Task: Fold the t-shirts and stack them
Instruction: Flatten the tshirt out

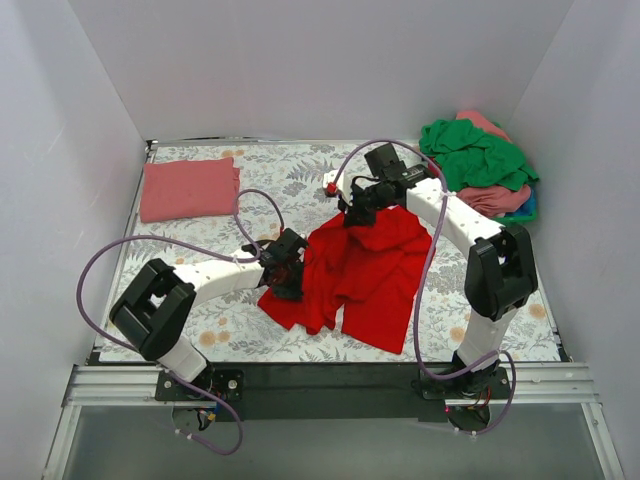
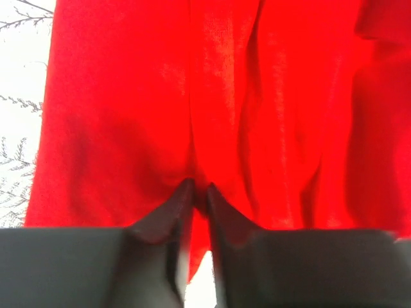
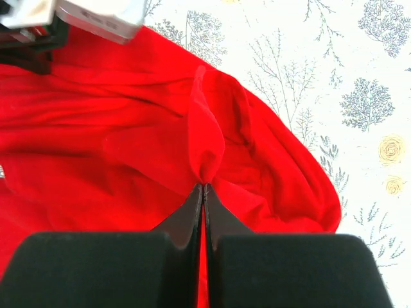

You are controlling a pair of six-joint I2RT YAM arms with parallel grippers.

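Right claw (image 3: 204,186) is pinched tight on a thin peak of the red t-shirt (image 1: 365,275), and the left claw (image 2: 198,187) is closed on a fold of the same cloth, with just a sliver of gap between its tips. The shirt lies crumpled mid-frame on the tabletop (image 1: 200,250), left claw at its left edge, right claw at its top. The danger here: both bites look small, so a pull apart could let the fabric slip free, or lift one layer only and leave it twisted. The wrist views prove the grips but show little beyond red. Only the overhead gives the shirt's ragged outline, the folded salmon-pink tee (image 1: 190,188) upper left, and the pile of tees (image 1: 480,165), green on top, upper right.
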